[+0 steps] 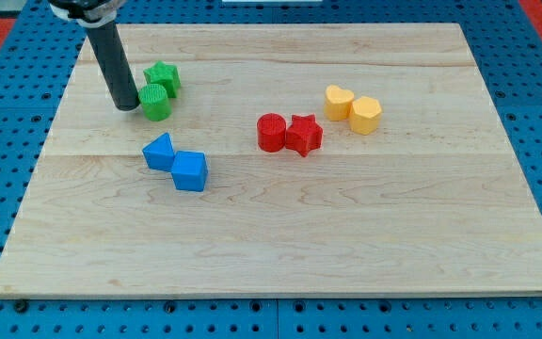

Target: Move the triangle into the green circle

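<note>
My tip [124,106] rests on the board at the view's upper left, touching or just left of the green circle [155,102]. A green star [163,77] sits right behind the circle, touching it. The blue triangle [159,152] lies below the green circle, toward the view's bottom, with a blue cube [190,171] touching its right side. The triangle is apart from my tip.
A red circle [271,132] and a red star [303,135] sit together at mid-board. A yellow heart [338,101] and a yellow hexagon-like block [366,115] sit to their right. The wooden board [280,245] lies on a blue pegboard table.
</note>
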{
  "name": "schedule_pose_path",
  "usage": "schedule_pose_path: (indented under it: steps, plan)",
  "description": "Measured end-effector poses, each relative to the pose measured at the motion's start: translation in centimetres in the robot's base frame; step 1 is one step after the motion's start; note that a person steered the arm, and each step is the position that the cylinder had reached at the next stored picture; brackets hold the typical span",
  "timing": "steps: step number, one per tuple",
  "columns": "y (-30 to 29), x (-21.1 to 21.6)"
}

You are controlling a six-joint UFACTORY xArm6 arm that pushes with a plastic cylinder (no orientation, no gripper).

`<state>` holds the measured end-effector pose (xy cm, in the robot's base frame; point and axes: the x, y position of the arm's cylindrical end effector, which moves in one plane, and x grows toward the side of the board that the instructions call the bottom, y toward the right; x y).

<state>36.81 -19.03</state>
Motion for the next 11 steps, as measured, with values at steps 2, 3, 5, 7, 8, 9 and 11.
schedule_pose_path:
  steps: [2,3,5,7,8,9,11]
  plan:
    - [0.7,0.3]
    - [2.7,0.6]
    - [-1.1,11.2]
    - [6.0,11.0]
    - [5.1,8.1]
    - [2.0,7.0]
    - [4.3,6.9]
